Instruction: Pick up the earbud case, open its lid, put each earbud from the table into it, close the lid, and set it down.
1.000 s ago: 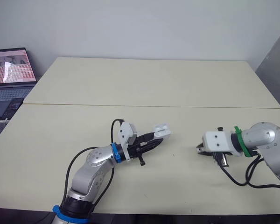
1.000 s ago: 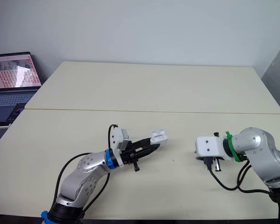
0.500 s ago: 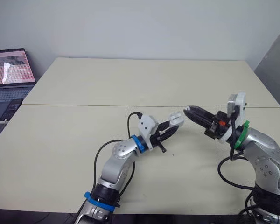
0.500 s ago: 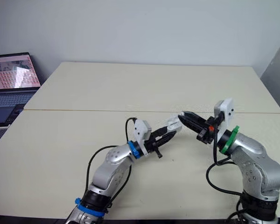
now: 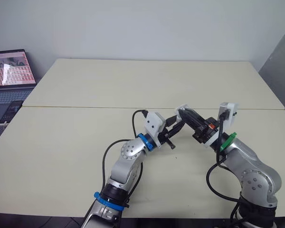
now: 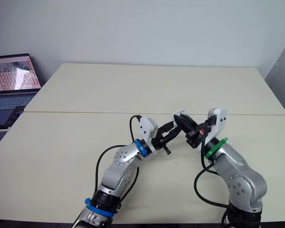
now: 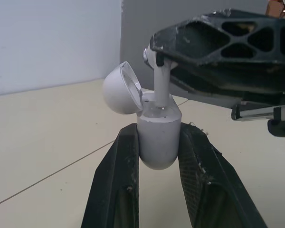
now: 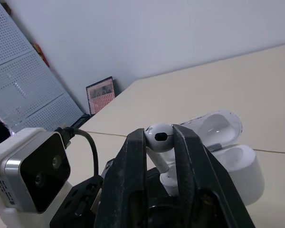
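Left pincer is raised over the table, pinching the white earbud case at its tip. From the other side the right pincer points straight at it, and the two tips meet at the case. A laptop sits well off beyond the left arm, past the table's edge.

From the left wrist, the case stands upright between that pincer's two black fingers, clamped on both sides. Its lid is swung open, tilted away from the right pincer. An earbud stands with its stem down in the open top, its head caught in the right pincer just above.

From the right wrist, that pincer's fingers press on the earbud's round head from both sides. The open case lies just beyond the fingertips.
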### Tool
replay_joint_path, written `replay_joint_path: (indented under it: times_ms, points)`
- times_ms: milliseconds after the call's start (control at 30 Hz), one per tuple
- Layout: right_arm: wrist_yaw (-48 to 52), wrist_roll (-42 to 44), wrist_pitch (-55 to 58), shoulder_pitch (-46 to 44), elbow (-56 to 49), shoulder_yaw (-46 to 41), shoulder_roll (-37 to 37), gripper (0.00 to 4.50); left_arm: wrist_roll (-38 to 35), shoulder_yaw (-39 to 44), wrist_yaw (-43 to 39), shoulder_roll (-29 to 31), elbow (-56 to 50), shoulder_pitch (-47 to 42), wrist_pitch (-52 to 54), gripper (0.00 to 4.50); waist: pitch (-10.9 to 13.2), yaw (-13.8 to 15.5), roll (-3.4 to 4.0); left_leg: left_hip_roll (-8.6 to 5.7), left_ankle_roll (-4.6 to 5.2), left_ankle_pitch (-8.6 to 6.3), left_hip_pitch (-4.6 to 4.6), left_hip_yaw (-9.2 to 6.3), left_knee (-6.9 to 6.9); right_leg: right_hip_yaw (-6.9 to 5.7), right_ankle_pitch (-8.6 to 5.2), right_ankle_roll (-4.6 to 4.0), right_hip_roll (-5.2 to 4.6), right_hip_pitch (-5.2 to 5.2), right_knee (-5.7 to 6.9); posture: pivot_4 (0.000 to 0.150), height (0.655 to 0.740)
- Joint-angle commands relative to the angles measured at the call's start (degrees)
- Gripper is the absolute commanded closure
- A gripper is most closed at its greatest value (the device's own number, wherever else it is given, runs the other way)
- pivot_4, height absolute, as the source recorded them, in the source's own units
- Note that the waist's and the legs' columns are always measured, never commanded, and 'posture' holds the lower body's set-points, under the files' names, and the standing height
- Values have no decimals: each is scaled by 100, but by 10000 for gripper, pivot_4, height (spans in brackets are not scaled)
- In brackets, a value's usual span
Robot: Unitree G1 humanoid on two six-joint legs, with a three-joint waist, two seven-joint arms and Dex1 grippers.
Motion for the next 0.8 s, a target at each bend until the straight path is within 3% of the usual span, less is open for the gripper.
replay_joint_path:
  times_ms: [33, 800]
  points:
    - [-87, 55, -276, -1, -88, 81, -21, 40996, -16, 34, 37, -38, -183, 19, -124, 37186, 0, -4, 0, 0, 0, 0, 0, 0, 0, 0, 0, 0, 0, 0, 0, 1500, 7400]
    - [-290, 11, -618, 156, 170, 475, -331, 40996, -147, 5, 16, -59, -379, 168, -62, 37186, 0, -76, 0, 1, 0, 0, 0, -3, -2, 1, 0, 0, 1, 1, -2, 1500, 7400]
